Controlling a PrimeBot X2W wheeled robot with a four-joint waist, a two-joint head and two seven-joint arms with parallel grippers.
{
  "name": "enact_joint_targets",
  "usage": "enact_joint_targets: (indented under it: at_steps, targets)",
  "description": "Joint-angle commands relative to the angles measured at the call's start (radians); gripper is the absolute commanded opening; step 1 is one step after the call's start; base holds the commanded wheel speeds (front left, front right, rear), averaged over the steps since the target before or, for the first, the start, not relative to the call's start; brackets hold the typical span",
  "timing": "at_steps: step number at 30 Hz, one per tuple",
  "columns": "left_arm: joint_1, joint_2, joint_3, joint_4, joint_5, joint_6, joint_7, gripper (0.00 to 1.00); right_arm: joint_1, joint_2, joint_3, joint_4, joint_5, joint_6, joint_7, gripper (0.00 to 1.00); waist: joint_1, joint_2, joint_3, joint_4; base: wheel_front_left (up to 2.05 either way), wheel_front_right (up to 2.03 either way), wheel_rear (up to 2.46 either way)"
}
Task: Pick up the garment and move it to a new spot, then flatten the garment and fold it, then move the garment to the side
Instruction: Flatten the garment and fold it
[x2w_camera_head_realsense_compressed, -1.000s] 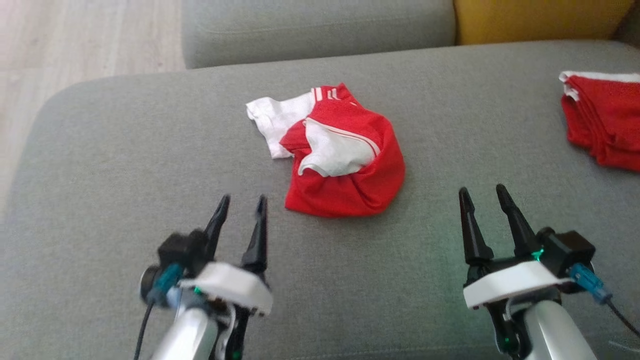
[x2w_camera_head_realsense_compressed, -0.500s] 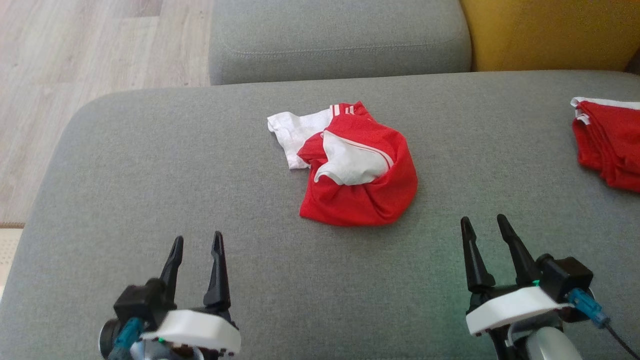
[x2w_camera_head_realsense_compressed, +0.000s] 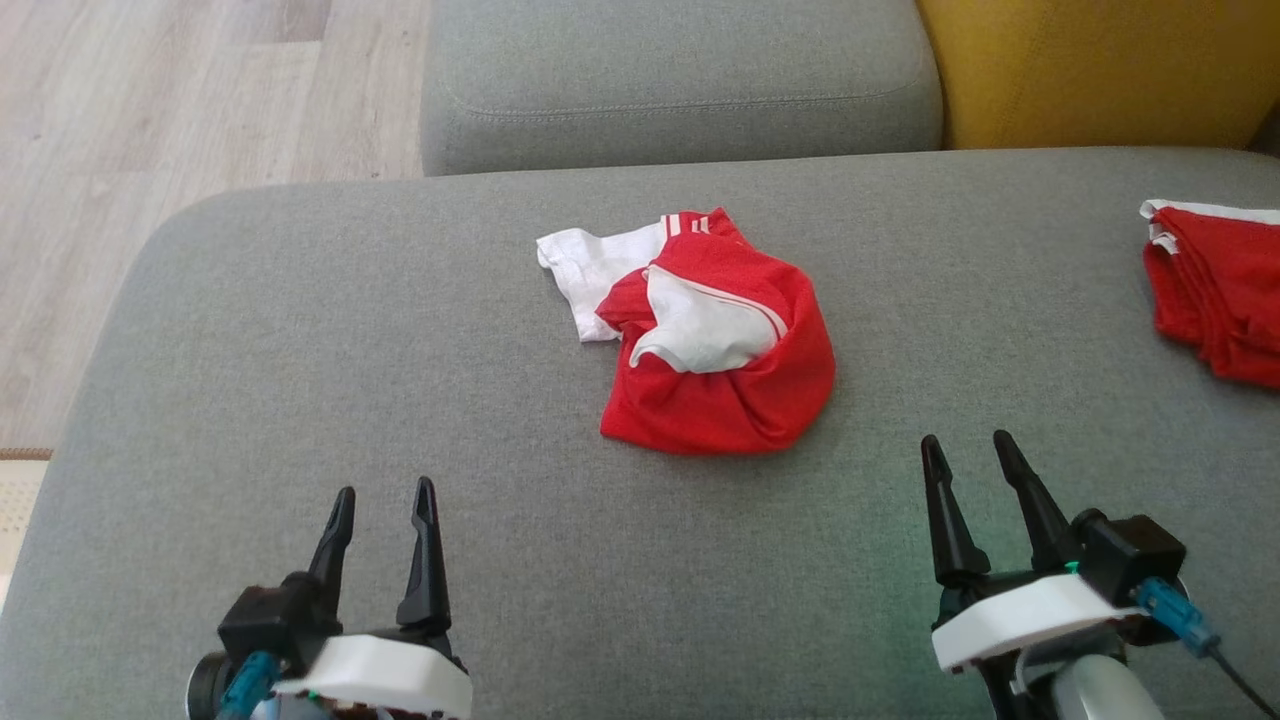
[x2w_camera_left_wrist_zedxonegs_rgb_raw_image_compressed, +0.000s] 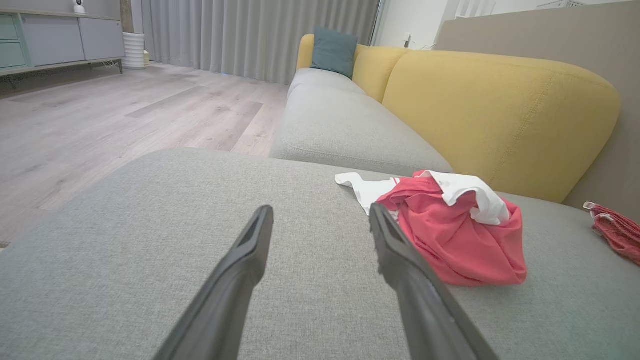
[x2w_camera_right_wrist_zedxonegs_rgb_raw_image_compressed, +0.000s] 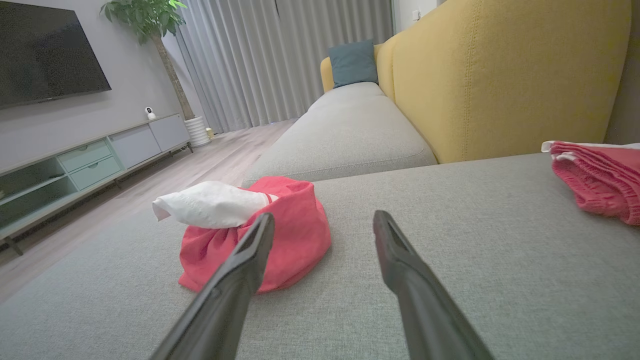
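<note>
A crumpled red and white garment lies bunched on the grey cushion, near its middle. It also lies right of centre in the left wrist view and left of centre in the right wrist view. My left gripper hovers open near the front left, well short of the garment, with nothing between its fingers. Over at the front right, my right gripper is open and empty too, below and right of the garment.
A second red garment, folded, lies at the cushion's right edge. Behind are another grey seat cushion and a yellow backrest. Wooden floor lies beyond the cushion's left edge.
The camera has shifted, so the whole scene sits lower and further right. My left gripper has drawn back towards the front left. The garment lies as before.
</note>
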Motion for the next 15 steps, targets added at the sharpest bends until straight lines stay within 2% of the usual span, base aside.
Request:
enact_joint_targets:
  at_steps: [1, 15]
  targets:
    - [-0.030, -0.005, 0.042, -0.038, 0.014, -0.007, -0.012, 1.00, -0.027, -0.003, 0.022, -0.036, -0.004, 0.007, -0.001, 1.00, 0.0000, -0.0001, 0.000, -0.001, 0.00, 0.00, 0.00]
    - [-0.032, -0.020, 0.050, -0.020, 0.027, -0.022, -0.012, 1.00, -0.047, -0.003, 0.037, -0.032, -0.029, 0.007, 0.001, 1.00, 0.0000, -0.0001, 0.004, 0.004, 0.00, 0.00, 0.00]
